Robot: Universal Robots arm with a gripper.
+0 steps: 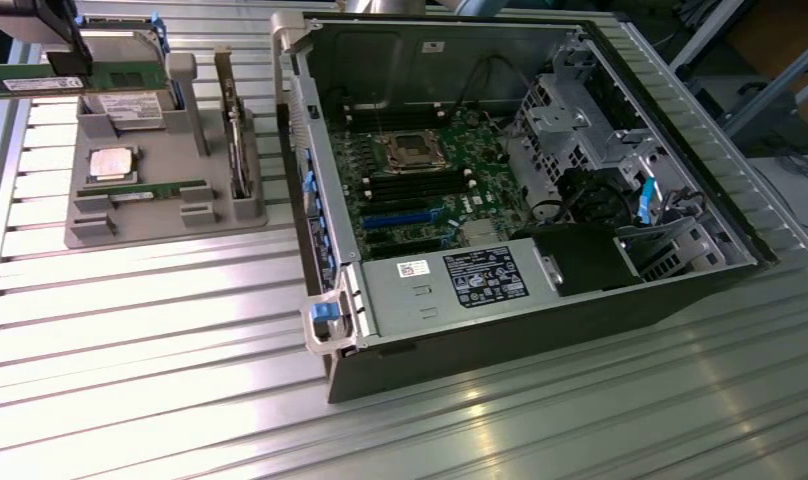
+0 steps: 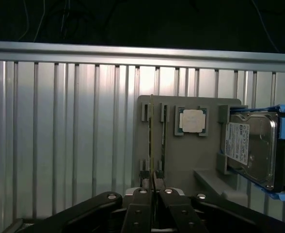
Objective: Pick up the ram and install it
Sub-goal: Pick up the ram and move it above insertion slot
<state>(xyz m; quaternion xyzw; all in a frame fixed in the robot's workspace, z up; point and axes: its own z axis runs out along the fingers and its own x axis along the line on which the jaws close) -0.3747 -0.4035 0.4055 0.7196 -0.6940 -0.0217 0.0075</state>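
We count two green ram sticks. One ram (image 1: 24,84) is up in the air at ten o'clock in the exterior view, held level on its edge. The other stick (image 1: 157,188) lies in the gray tray (image 1: 164,228), at six o'clock from the chip.

We count one tray, one square silver chip (image 1: 115,162), one hard drive (image 1: 127,105), one card (image 1: 236,140) standing on its edge, and one open computer case (image 1: 511,345). The case sits at three o'clock from the tray. All of it is on the ribbed metal table (image 1: 177,380).

Both sticks have a white label. So does the hard drive. The silver power box (image 1: 418,295) in the case has a black label and a small white one. The writing is too small for us to read.

The pincer (image 1: 68,68) is nearly closed. Its two fingers pinch the thin ram between them. In the wrist view we see the pincer (image 2: 153,187) from behind, and the ram (image 2: 151,136) shows as a thin line sticking out of it, over the tray.
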